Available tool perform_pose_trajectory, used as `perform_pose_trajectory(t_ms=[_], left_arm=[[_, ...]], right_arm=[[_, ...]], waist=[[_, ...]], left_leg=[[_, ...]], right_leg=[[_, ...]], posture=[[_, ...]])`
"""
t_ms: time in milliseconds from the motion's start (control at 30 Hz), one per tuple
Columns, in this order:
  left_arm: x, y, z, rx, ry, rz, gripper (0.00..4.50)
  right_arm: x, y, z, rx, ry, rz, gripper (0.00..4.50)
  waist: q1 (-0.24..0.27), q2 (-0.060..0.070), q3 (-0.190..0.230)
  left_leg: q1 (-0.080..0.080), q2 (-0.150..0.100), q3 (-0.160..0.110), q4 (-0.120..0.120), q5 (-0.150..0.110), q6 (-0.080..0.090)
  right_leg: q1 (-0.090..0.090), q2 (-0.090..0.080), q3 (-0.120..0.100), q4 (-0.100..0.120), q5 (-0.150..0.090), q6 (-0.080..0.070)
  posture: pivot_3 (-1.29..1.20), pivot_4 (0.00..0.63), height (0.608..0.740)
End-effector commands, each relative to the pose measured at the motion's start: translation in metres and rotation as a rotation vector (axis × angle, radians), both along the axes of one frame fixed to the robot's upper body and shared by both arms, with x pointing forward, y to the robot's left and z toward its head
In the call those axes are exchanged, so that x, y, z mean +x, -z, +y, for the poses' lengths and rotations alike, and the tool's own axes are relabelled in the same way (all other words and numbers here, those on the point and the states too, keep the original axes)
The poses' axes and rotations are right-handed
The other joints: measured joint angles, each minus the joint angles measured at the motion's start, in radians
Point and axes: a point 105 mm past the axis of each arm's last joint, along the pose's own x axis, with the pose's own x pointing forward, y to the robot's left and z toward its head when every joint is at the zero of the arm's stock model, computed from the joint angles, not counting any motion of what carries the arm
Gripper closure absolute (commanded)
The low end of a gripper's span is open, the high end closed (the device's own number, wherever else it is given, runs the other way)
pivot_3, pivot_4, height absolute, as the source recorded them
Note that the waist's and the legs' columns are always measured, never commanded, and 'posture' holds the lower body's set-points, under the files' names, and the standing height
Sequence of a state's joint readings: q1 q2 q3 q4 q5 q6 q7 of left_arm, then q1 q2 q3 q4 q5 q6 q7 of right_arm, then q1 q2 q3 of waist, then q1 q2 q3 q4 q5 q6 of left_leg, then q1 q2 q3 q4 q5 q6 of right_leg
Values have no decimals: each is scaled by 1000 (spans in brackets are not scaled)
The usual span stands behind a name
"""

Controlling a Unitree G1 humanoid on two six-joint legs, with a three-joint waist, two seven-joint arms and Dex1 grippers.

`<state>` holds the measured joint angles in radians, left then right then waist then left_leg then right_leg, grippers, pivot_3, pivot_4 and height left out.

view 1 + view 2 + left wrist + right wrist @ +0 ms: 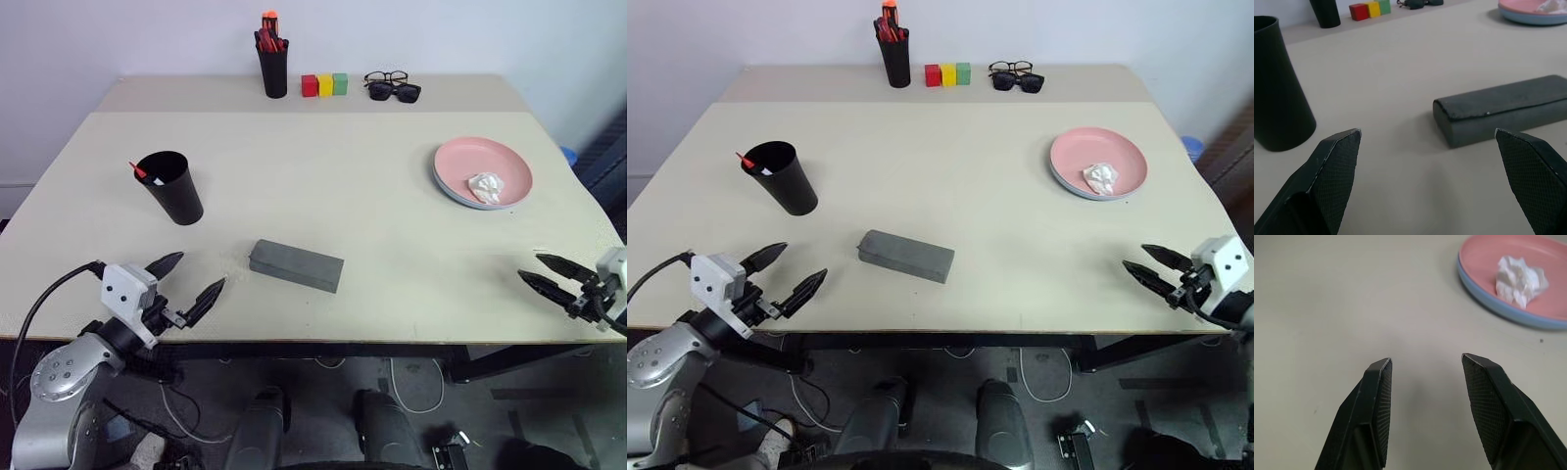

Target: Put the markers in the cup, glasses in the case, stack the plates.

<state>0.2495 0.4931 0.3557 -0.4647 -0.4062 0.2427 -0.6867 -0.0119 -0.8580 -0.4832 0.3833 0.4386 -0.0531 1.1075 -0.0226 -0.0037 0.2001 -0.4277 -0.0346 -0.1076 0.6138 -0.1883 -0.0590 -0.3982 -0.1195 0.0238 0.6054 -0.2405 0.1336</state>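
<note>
Both grippers sit at the near edge of the table (392, 245), and I see nothing in either. Left gripper (196, 282) has its fingers spread wide, aimed level across the tabletop towards the case (296, 265). Right gripper (549, 274) is at the near right corner, fingers parted about halfway, with bare table between them.

From my seat the case lies closed, flat on the table near the front, slightly left of centre and angled. The cup (174, 186) stands upright behind the left gripper, well apart from the case; a red marker (138, 171) pokes over its rim, and I can't make out what else is inside. The pink plate (483, 168) rests on the blue plate (1498, 306) at the right, only the blue rim showing, with a crumpled white wad (486, 186) on top.

Along the far edge stand a pen holder (273, 61) with orange-red pens, three coloured blocks (324, 84), and spectacles with sunglasses (393, 87) just beside them.
</note>
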Motion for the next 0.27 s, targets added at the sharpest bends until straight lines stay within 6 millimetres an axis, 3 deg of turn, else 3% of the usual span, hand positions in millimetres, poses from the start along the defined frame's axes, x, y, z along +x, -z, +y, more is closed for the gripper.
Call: perform_pose_trajectory(t_ms=[33,267], left_arm=[[1,-11,3,20,4,-43,0],[3,-14,0,26,18,-31,0]], right_arm=[[-1,-25,-5,-21,2,-93,2253],[-7,-14,1,-8,-4,-89,2253]], waist=[[-1,2,-1],[8,1,-1]], left_leg=[[0,1,0,-1,0,0],[0,1,1,-3,-1,3]], right_leg=[[1,0,0,-4,0,-1],[3,0,0,-6,3,-4]], posture=[[0,150,740],[0,150,740]])
